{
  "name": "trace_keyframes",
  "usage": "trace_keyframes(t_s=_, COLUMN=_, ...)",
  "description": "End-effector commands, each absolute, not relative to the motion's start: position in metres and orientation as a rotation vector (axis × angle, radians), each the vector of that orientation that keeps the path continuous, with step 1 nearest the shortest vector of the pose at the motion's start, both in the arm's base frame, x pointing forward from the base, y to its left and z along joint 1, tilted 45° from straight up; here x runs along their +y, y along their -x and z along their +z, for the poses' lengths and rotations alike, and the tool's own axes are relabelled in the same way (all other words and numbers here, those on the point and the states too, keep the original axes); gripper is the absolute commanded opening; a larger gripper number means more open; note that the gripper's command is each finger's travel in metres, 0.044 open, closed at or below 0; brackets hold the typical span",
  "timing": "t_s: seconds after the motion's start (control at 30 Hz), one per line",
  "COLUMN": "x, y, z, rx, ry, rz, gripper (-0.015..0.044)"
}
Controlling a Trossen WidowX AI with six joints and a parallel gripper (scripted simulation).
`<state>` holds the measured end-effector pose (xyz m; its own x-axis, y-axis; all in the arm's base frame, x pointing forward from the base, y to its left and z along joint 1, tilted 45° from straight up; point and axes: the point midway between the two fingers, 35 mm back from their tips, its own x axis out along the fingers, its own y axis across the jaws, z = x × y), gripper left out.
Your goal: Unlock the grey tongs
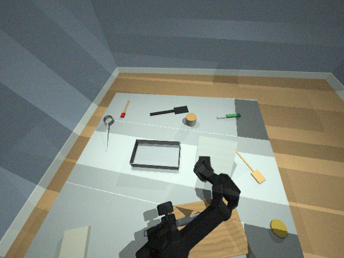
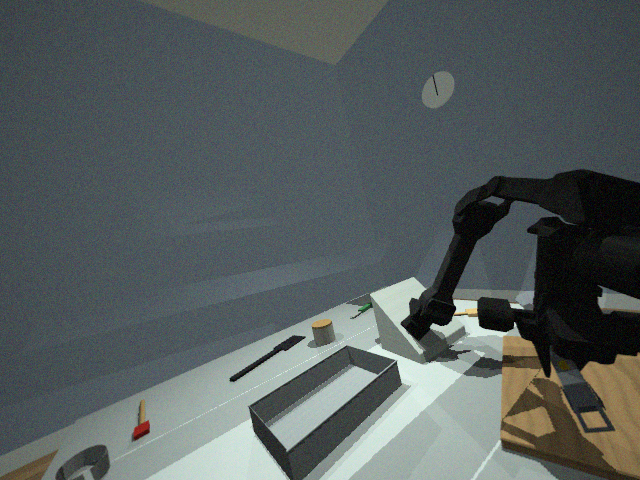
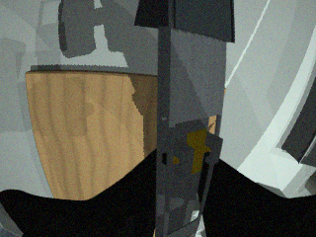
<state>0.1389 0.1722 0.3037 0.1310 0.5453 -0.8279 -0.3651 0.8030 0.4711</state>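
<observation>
The grey tongs (image 1: 187,220) (image 2: 578,393) (image 3: 190,94) are between the fingers of my gripper (image 2: 562,365) (image 3: 180,153), which is shut on them. A yellow part of the tongs shows between the fingertips in the wrist view. The tongs look roughly level, with an outlined loop at one end. They are over the wooden board (image 1: 224,241) (image 2: 519,356) (image 3: 84,128); the height above it is hard to tell. Whether their arms are locked or apart is not clear. The roasting tin (image 1: 153,167) (image 2: 341,436) stands away from the gripper and is empty.
A pale wedge block (image 1: 216,150) (image 2: 398,315) stands by the arm's base. A black spatula (image 1: 181,109) (image 2: 263,358), a round pot (image 1: 191,120) (image 2: 323,333) and a green-handled tool (image 1: 233,115) lie behind the tin. A yellow disc (image 1: 278,228) lies right of the board.
</observation>
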Motion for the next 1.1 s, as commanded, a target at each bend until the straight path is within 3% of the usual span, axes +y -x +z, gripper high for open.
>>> trace_keyframes(t_s=0.0, x=0.175, y=-0.125, z=0.308, rx=1.247, ry=-0.133, rz=0.699, gripper=-0.0150)
trace_keyframes(t_s=1.07, x=0.168, y=-0.040, z=0.346, rx=1.028, ry=-0.017, rz=1.005, gripper=-0.0150)
